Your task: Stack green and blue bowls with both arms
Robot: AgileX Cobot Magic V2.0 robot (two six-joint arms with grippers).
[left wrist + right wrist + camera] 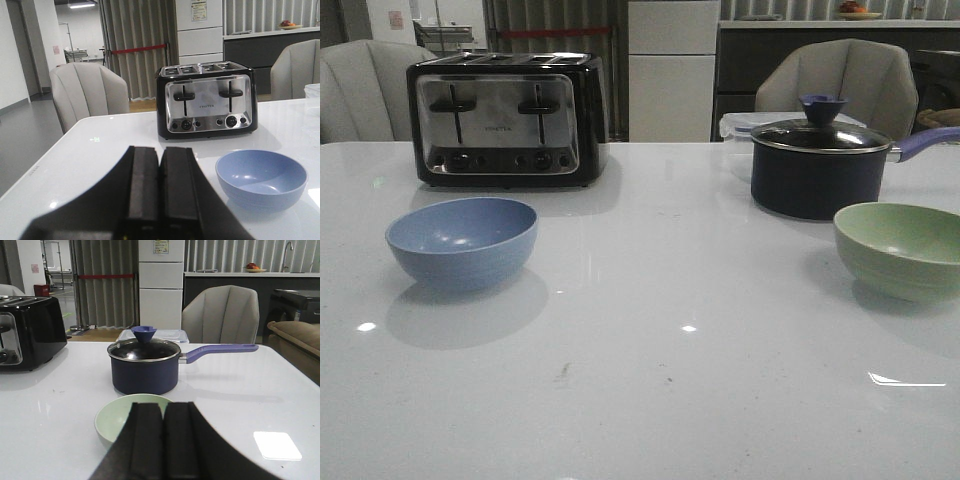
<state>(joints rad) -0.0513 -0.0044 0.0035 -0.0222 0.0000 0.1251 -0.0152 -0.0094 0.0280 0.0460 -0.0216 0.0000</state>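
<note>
The blue bowl (462,241) stands upright and empty on the left of the white table, in front of the toaster. The green bowl (902,249) stands upright and empty at the right edge of the front view, in front of the saucepan. Neither arm shows in the front view. In the left wrist view my left gripper (159,151) is shut and empty, with the blue bowl (261,178) beside it and apart. In the right wrist view my right gripper (163,406) is shut and empty, and its fingers hide part of the green bowl (116,417) behind them.
A black and chrome toaster (506,120) stands at the back left. A dark blue lidded saucepan (820,165) with a long handle stands at the back right, a clear lidded container (738,127) behind it. Grey chairs stand beyond the table's far edge.
</note>
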